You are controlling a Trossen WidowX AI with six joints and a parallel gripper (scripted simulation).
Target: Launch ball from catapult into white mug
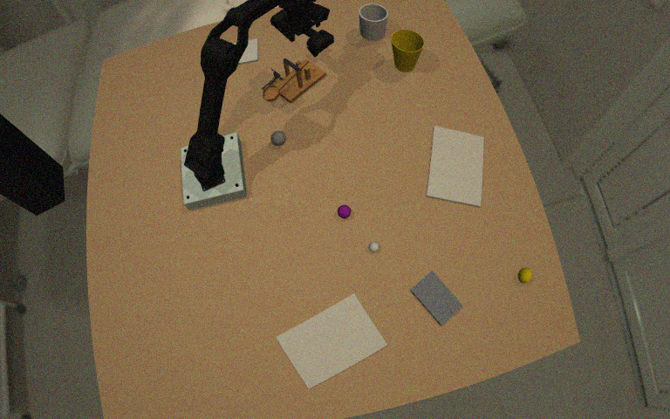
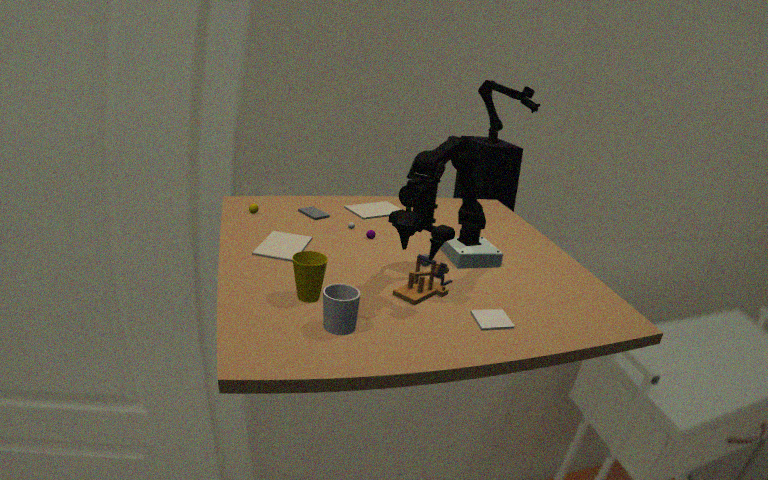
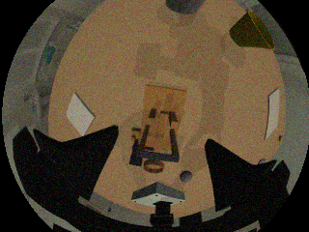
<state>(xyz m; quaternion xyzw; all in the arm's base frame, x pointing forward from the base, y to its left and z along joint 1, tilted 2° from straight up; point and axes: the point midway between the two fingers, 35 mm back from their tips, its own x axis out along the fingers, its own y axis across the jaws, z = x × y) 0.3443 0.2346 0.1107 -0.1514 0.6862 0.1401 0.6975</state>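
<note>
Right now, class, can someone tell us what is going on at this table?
A black robot arm holds its open gripper above a small wooden catapult, with nothing between the fingers. The catapult's cup looks unloaded. The white mug stands on the table near a yellow cup. Several small balls lie loose on the tabletop, so the shot still seems to need loading.
</note>
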